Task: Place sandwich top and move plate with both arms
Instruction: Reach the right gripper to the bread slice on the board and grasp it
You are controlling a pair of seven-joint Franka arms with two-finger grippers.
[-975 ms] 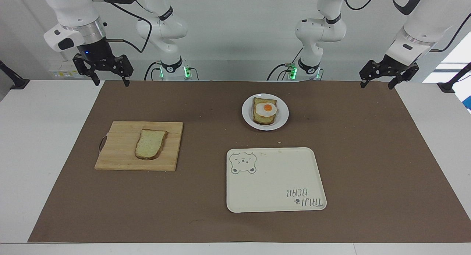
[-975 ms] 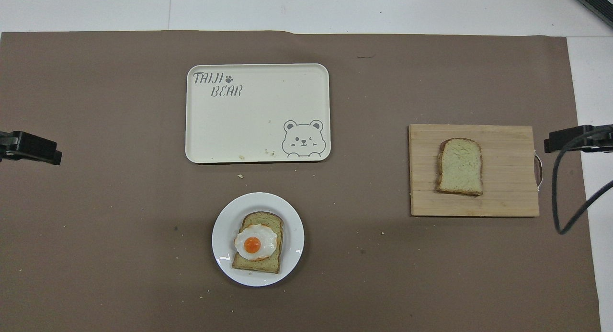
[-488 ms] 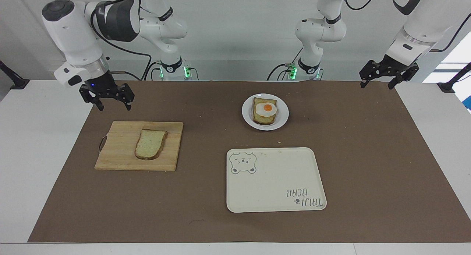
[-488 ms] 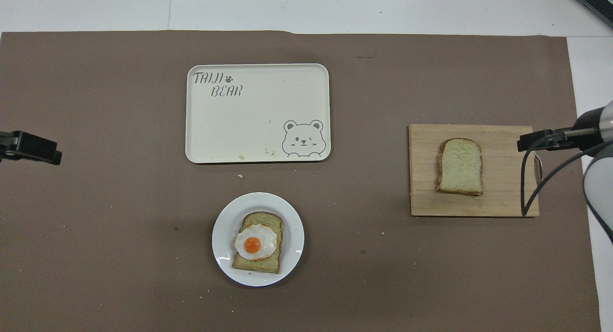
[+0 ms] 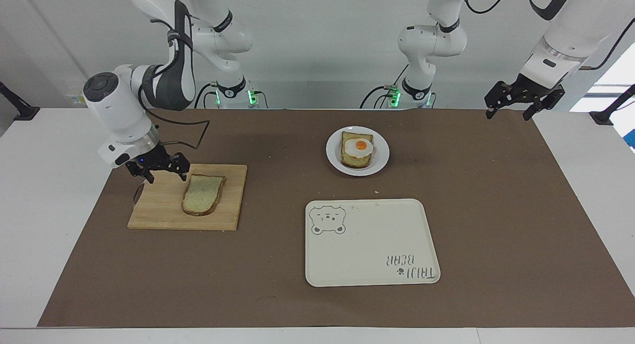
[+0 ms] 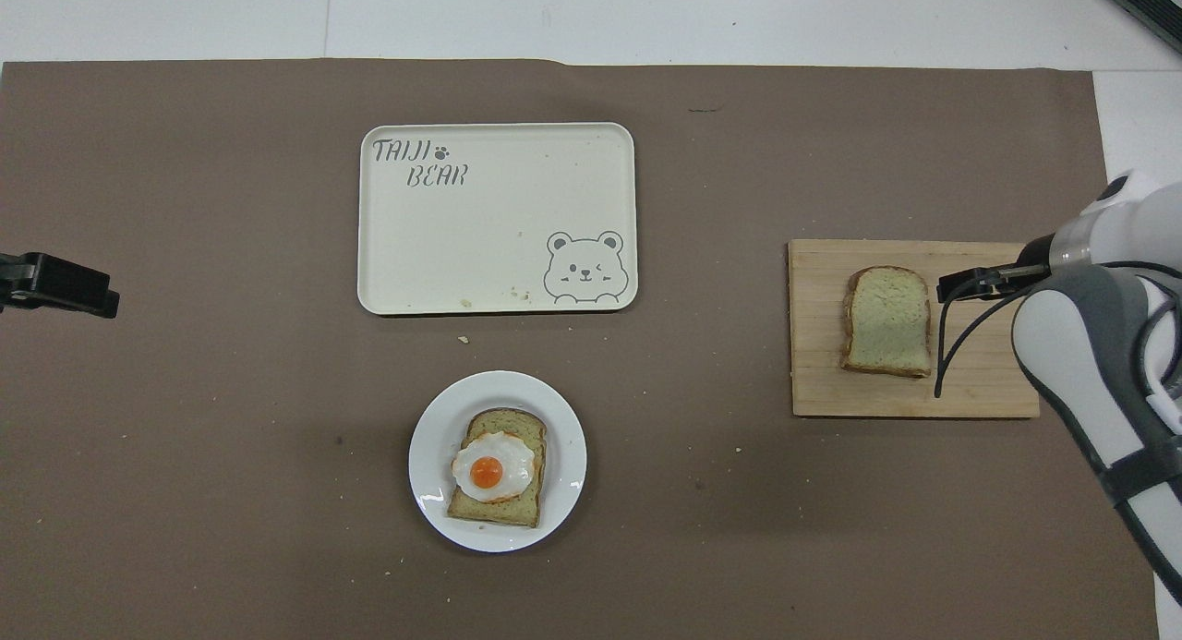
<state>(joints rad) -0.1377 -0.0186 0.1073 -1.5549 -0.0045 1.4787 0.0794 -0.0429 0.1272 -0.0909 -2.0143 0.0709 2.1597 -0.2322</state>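
Note:
The sandwich top (image 5: 202,194) (image 6: 887,320) lies flat on a wooden cutting board (image 5: 158,212) (image 6: 979,391) toward the right arm's end of the table. My right gripper (image 5: 166,178) (image 6: 953,286) is open and empty, well above the board's handle end, to the side of the slice and apart from it. The plate (image 5: 381,158) (image 6: 432,437) sits nearer to the robots and holds a bread slice with a fried egg (image 5: 357,149) (image 6: 497,469). My left gripper (image 5: 507,116) (image 6: 103,300) is open and empty, waiting above the mat's edge at the left arm's end.
A cream tray with a bear drawing (image 5: 372,244) (image 6: 499,206) lies farther from the robots than the plate. A brown mat (image 5: 496,210) covers the table. The right arm's cable (image 6: 951,344) hangs over the board. A few crumbs lie near the tray.
My right arm has swung down from above the mat's corner to a height still well above the cutting board's handle end and the slice. The left arm, bread, plate and tray have not moved.

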